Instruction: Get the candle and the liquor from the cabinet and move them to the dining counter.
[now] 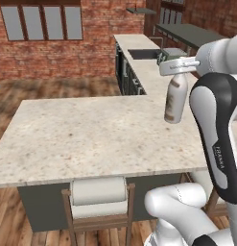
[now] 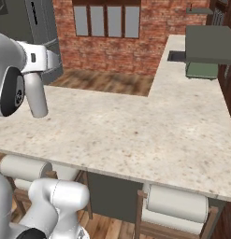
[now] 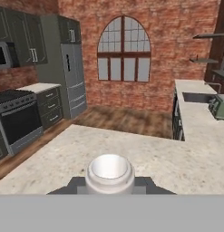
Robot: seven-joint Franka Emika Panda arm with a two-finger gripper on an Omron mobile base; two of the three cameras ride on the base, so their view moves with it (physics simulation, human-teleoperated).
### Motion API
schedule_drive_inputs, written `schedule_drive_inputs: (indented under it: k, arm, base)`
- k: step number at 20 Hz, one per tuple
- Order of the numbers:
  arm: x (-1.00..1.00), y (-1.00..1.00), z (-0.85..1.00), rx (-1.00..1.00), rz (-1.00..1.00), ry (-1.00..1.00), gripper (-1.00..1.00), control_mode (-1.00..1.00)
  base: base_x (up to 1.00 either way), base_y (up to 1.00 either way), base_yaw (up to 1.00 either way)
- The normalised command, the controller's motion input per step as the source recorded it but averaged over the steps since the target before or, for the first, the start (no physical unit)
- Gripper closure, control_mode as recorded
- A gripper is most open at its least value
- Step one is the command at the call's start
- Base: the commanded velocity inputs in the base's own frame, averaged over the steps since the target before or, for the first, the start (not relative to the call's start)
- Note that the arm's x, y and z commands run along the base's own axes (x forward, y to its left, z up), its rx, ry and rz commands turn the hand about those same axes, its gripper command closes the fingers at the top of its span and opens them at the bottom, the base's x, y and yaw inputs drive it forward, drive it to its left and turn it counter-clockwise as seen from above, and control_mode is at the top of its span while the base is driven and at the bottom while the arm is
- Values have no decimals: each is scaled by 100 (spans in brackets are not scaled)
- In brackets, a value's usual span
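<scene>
My gripper (image 1: 180,66) is shut on the neck of the liquor (image 1: 176,99), a pale bottle with a brownish label band. It hangs upright over the right part of the dining counter (image 1: 91,129), a beige speckled island. From the right base view the liquor (image 2: 36,95) sits at the far left, over the dining counter (image 2: 135,126) near its edge. The hand view looks down on the bottle's round mouth (image 3: 109,171) between my dark fingertips (image 3: 77,185). The cabinet (image 1: 189,32), a dark grey shelf board, is at the back right. The candle is out of view.
Two stools (image 1: 98,197) (image 2: 175,205) with pale cushions stand at the island's near side. A second counter with a sink (image 1: 143,54) and a green toaster (image 2: 201,70) runs off at the back. A fridge (image 3: 70,68) and a stove (image 3: 18,113) line the far left wall.
</scene>
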Motion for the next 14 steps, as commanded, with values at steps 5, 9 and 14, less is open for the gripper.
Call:
schedule_drive_inputs:
  k: [5, 9, 14]
  arm:
    - [77, -1, -47, 0, 24, 1, 100, -100]
    - [93, -2, -75, 0, 26, -1, 100, -100]
    - [86, 0, -77, 0, 26, -2, 100, -100]
  base:
    - [0, 0, 0]
    - [0, 0, 0]
    - [0, 0, 0]
